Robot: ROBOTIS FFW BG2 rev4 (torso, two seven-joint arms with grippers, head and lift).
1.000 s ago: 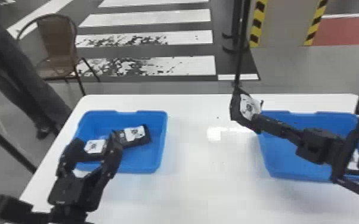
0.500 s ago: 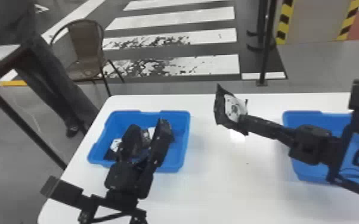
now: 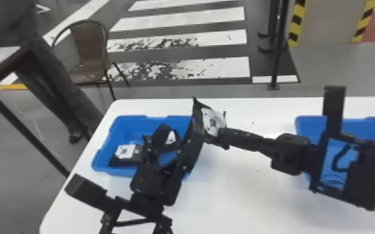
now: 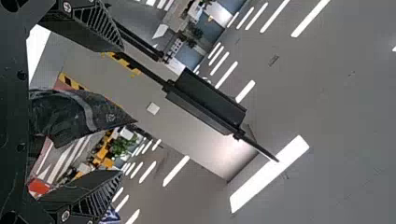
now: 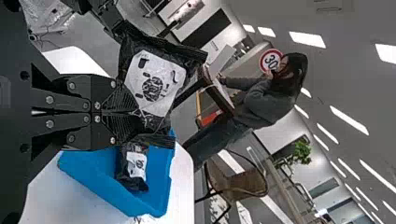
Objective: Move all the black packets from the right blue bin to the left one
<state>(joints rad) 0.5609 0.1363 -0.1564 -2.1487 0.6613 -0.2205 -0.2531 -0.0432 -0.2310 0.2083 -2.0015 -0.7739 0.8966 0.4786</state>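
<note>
In the head view my left gripper (image 3: 179, 132) stands open over the left blue bin (image 3: 102, 155), its far finger overlapping the edge of a black packet (image 3: 213, 121) with a white label. My right gripper (image 3: 225, 135) is shut on that packet, holding it up beside the bin. Black packets (image 3: 124, 152) lie inside the left bin. In the left wrist view the held packet (image 4: 84, 114) shows between the spread fingers of my left gripper (image 4: 122, 109). The right wrist view has my right gripper (image 5: 140, 112) closed on the packet (image 5: 156, 81).
The right blue bin (image 3: 311, 124) stands behind and under the right arm on the white table (image 3: 243, 199). Beyond the table are a brown chair (image 3: 88, 43) and a dark post (image 3: 278, 56).
The head view has swung left. My left gripper has moved right relative to the left bin, and my right gripper with its packet has come toward it, so the two now nearly meet.
</note>
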